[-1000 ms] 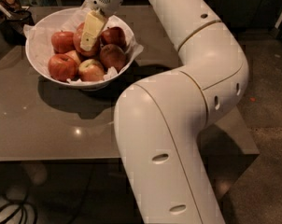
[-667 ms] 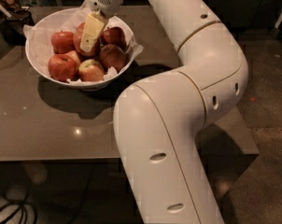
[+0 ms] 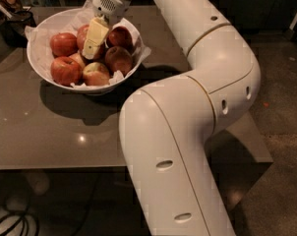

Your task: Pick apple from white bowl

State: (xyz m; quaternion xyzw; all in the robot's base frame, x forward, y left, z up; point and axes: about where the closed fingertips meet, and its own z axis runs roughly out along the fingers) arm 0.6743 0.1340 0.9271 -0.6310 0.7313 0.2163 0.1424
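jaws: low among the white bowl's (image 3: 40, 70) fruit; gap could not be told
apple (image 3: 121, 36): deep red, lay just beside the jaws, by the rim
bench (image 3: 50, 136): near edge lay well apart from the jaws

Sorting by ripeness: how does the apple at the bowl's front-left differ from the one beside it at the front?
The front-left apple is red nearly all over; the front apple shows a pale yellow-green patch. The front apple lies nearer the gripper, which is low over the bowl's middle, than the front-left apple. Both sit in the white bowl, side by side.
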